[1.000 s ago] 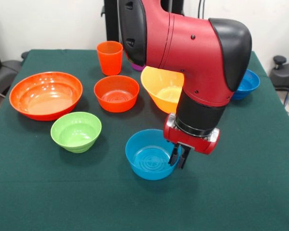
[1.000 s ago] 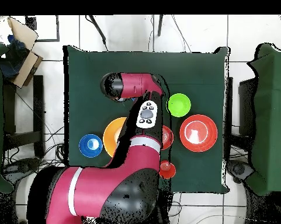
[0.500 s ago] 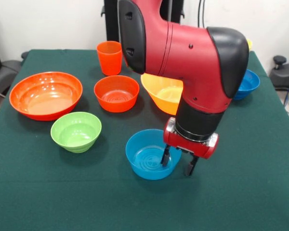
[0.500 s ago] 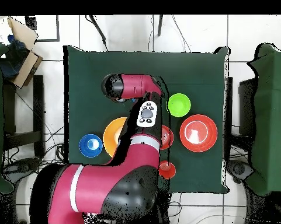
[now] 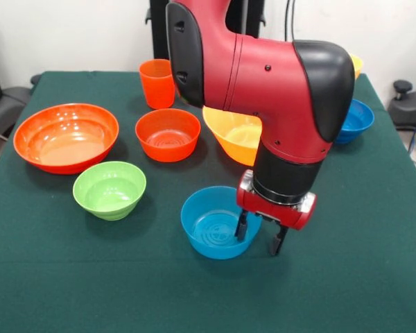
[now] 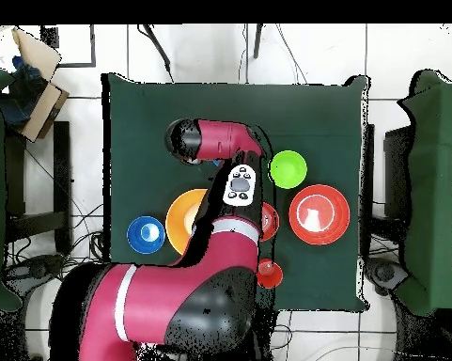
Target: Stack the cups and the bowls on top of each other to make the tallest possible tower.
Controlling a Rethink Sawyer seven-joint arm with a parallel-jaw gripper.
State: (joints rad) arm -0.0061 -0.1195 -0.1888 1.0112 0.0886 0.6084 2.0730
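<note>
My tool (image 5: 258, 235) spread open, empty, straddling right rim of light blue bowl (image 5: 211, 222) (one finger inside, one outside), having just let go of the rim. Bowl upright on surface (image 5: 90, 277), near light green bowl (image 5: 109, 189); no tower yet.

Glossy red arm (image 5: 249, 76) — black elbow cap, black wrist, small screws

Bare table (image 5: 125, 291) lies open before the light blue bowl (image 5: 211, 225).
</note>
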